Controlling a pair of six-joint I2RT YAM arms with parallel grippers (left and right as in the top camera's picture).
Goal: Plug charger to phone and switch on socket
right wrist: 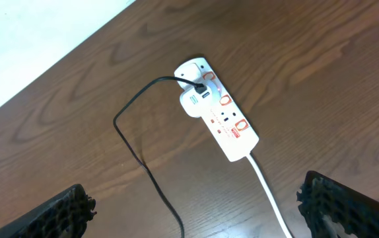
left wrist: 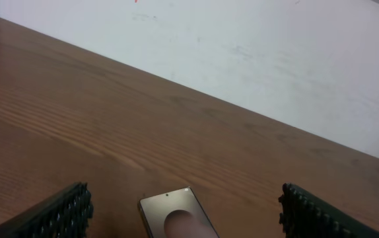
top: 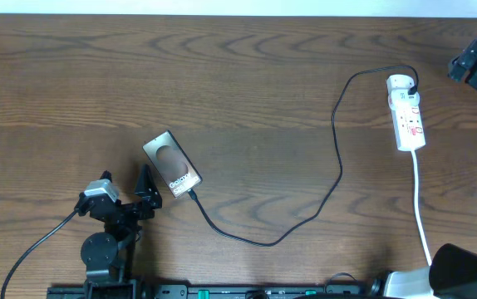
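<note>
The phone point(top: 172, 164) lies flat on the wooden table at lower left, pale glossy face up with a dark oval patch; its top end also shows in the left wrist view point(left wrist: 176, 215). The thin black charger cable point(top: 338, 170) runs from the phone's lower end in a long curve to the white socket strip point(top: 407, 113) at upper right, where its plug sits in the strip point(right wrist: 200, 86). My left gripper point(top: 145, 189) is open beside the phone's lower left, its fingers clear of the phone point(left wrist: 183, 218). My right gripper point(right wrist: 196, 208) is open, high above the socket strip point(right wrist: 220, 112).
The strip's white cord point(top: 420, 208) runs down toward the right arm base point(top: 463, 270). The left arm base point(top: 101, 249) stands at the bottom left with a black robot cable point(top: 35, 245). A white wall point(left wrist: 275, 59) lies beyond the table's far edge.
</note>
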